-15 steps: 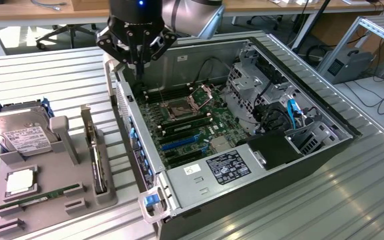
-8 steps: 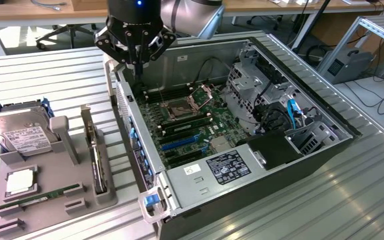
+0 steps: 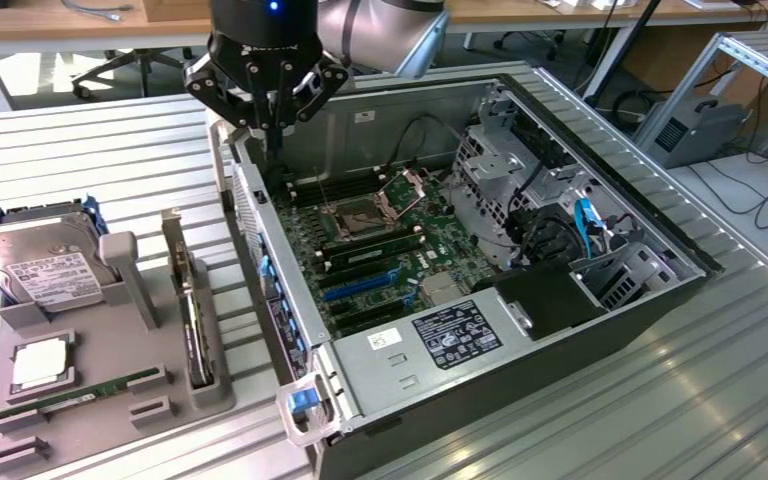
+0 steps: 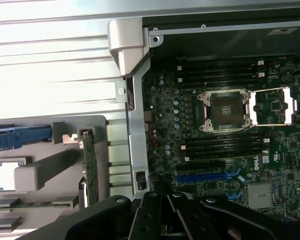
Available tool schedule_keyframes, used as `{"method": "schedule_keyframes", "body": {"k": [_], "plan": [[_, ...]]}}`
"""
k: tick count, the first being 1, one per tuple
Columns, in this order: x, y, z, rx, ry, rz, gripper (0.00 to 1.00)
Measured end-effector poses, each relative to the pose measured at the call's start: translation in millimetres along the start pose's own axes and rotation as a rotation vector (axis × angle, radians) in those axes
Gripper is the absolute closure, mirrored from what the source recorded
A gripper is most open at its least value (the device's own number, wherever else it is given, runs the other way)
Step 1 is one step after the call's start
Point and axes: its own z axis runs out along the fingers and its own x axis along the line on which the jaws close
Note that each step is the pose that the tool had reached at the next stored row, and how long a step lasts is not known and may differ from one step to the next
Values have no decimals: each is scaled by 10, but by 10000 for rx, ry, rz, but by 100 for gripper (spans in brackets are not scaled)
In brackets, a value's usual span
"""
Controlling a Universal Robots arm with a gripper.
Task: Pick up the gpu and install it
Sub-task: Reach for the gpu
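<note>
The gpu (image 3: 193, 322) stands on edge in a slot of the grey holder (image 3: 104, 425), its silver bracket at the far end. In the wrist view the gpu (image 4: 91, 167) shows as a thin green board edge. My gripper (image 3: 275, 135) hangs shut and empty above the open computer case (image 3: 651, 235), over the case's rear corner at the exterior view's left. It is well apart from the gpu. In the wrist view the gripper (image 4: 160, 200) sits over the case wall, beside the motherboard (image 4: 225, 150) and its blue expansion slot (image 4: 205, 176).
The holder also carries a silver hard drive (image 3: 44, 270), a processor chip (image 3: 40, 365) and a thin RAM stick (image 3: 77, 392). The case lies on a slatted metal table (image 3: 104, 160). Drive cages and cables (image 3: 544, 200) crowd the case's right half. Desks stand behind.
</note>
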Motion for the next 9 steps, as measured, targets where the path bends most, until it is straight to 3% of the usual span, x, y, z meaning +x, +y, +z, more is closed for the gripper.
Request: {"method": "schedule_keyframes", "body": {"k": [9], "plan": [[38, -3, -1, -1, -1, 0, 89]]}}
